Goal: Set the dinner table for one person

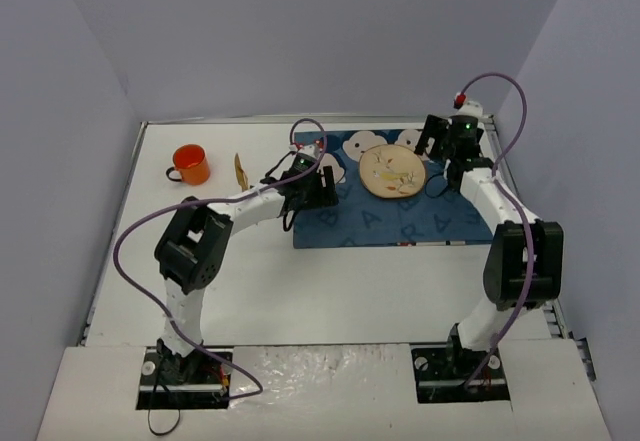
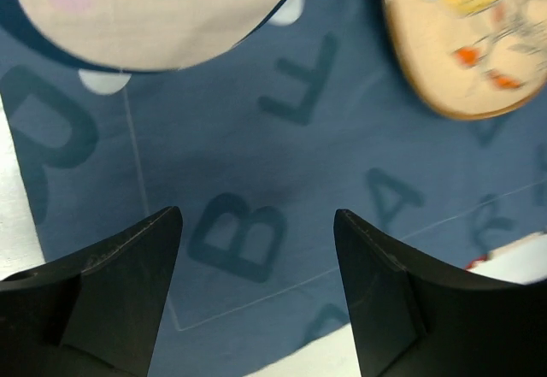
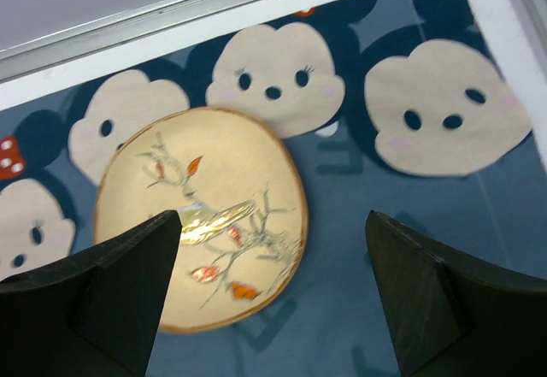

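dinner table (image 1: 350, 286) flat; blue mat (image 1: 400, 223) lies lengthwise left-right.

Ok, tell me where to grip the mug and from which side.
Likely the rim of the mug, from above: it stands upright with its mouth open, so one finger of the left gripper fits inside. Take the wall opposite the handle, which juts left.
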`<state>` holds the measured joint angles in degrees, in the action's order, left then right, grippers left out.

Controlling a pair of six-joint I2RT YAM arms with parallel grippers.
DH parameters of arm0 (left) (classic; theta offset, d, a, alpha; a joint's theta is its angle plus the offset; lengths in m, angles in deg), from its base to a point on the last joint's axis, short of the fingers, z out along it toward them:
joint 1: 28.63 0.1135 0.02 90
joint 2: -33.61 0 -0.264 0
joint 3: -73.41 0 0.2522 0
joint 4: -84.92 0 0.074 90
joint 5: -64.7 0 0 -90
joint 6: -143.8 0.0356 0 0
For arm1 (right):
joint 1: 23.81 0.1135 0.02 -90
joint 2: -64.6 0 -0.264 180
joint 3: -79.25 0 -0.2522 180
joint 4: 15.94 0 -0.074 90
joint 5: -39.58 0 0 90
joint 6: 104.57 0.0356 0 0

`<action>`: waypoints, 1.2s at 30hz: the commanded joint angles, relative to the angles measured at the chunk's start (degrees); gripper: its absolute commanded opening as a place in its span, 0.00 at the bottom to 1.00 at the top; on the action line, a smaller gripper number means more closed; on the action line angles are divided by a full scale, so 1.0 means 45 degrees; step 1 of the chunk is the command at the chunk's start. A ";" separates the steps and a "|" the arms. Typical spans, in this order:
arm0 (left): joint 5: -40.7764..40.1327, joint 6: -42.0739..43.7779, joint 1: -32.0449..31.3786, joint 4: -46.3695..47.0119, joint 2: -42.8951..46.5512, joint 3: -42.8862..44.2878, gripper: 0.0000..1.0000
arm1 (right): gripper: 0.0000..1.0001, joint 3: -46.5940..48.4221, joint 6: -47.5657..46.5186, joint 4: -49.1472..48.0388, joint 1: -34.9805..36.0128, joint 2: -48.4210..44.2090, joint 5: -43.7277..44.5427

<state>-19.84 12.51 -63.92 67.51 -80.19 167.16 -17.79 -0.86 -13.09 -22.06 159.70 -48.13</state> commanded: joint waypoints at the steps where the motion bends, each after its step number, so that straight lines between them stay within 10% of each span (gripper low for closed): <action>1: -0.0647 0.1071 -0.0049 -0.0124 -0.0050 0.0132 0.60 | 0.81 0.1716 -0.1267 -0.1735 -0.1035 0.1693 -0.0806; 18: -0.0550 0.0456 -0.0117 0.0283 -0.0091 -0.1555 0.44 | 0.49 0.7181 -0.2675 -0.2947 -0.2000 0.8046 -0.1388; 36: -0.0311 -0.0061 -0.0111 -0.0404 -0.0050 -0.2697 0.39 | 0.53 1.1482 -0.2343 -0.0006 -0.2436 1.1803 -0.0611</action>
<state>-22.70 13.98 -63.92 74.96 -80.62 159.17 27.36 -12.05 -17.31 -32.46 210.75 -52.86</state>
